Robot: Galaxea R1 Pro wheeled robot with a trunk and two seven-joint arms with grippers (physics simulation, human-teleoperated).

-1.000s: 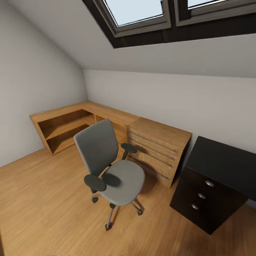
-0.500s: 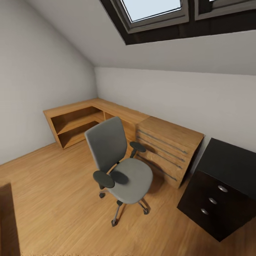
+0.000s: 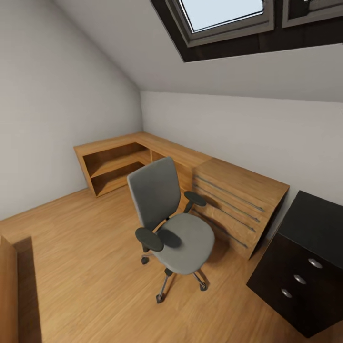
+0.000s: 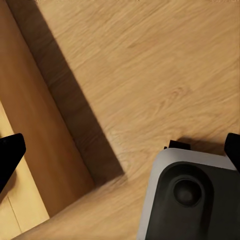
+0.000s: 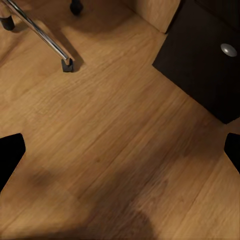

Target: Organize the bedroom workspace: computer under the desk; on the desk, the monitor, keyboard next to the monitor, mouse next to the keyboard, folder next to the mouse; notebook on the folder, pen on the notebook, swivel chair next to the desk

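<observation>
So the chair [image 3: 169, 224] sits mid-floor in the head view, seat empty as far as I can see, no blue folder on it, back turned toward the low oak shelf unit [image 3: 190, 171] that runs along the far wall under the skylight [image 3: 224, 19]. A black drawer cabinet [image 3: 305, 262] stands at the right, close to the oak drawers, and that glossy black top is probably the desk's end, though I can't be sure from here. The right wrist view has a chrome chair leg [image 5: 37, 32] with its castor on the planks, near the corner of the black cabinet [image 5: 200, 55]. Both grippers look spread wide, just dark fingertips at the picture edges with bare floor [image 5: 115, 150] between the right ones, nothing held. My guess is it's just driving and looking around. I'd swing the view toward the desk side and keep the base well off those castors.
</observation>
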